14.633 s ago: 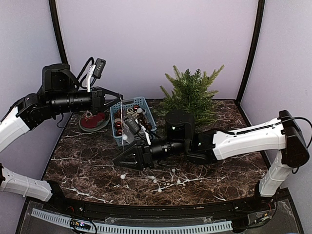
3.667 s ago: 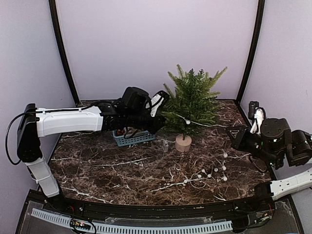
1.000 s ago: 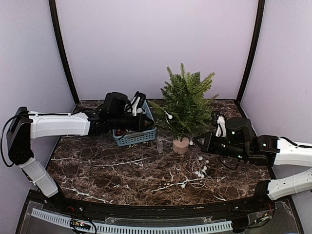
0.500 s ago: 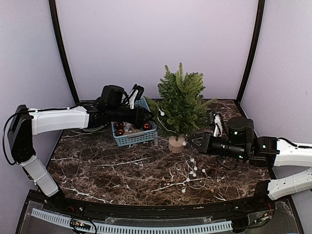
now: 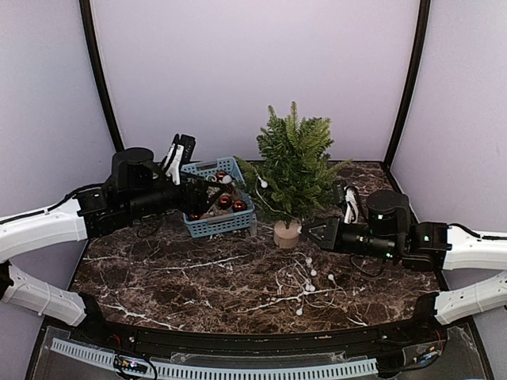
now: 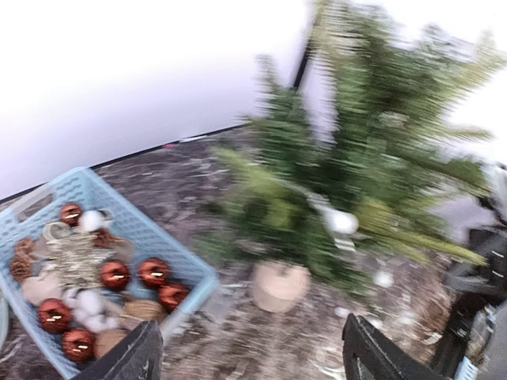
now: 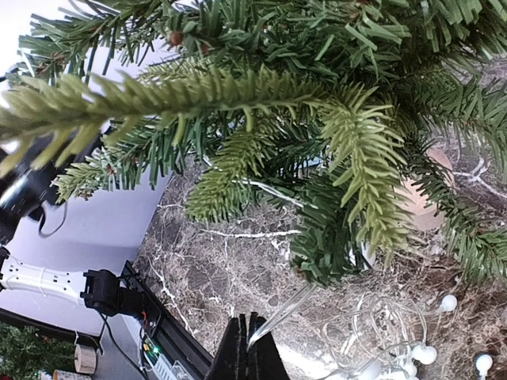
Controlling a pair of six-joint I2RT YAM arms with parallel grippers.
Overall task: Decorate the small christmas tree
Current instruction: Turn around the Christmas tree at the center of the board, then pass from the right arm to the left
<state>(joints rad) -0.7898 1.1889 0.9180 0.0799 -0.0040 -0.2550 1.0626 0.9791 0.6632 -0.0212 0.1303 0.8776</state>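
First, the changes. Left arm: we log it drawn back from the small christmas tree [image 5: 297,166]. Half a second ago its tip reached the tree's left branches. The left claw [image 5: 215,184] now hangs over the blue basket [image 5: 218,227], and the whole arm has pulled leftward. Tree and right arm: we find both where they stood half a second ago.

Left claw: fingers spread wide, nothing between them. Its wrist view is smeared by motion. The arm runs low and nearly level from the left edge towards the centre.

Right claw [image 5: 311,231]: fingers pressed together on the thin wire of the light string [image 5: 310,275]. In the right wrist view we see that wire rise from the closed tips into the branches. The arm is stretched along the desk [image 5: 158,269] from the right, forearm about level, with the claw just beside the tree's wooden base [image 5: 286,234].

Small christmas tree: upright on the desk at centre back, just right of the basket. One white bulb [image 5: 263,184] is lodged in its left branches.

Light string: the other bulbs lie loose on the desk in front of the base.

Blue basket: we count several red baubles [image 6: 115,274] inside, among paler ornaments.
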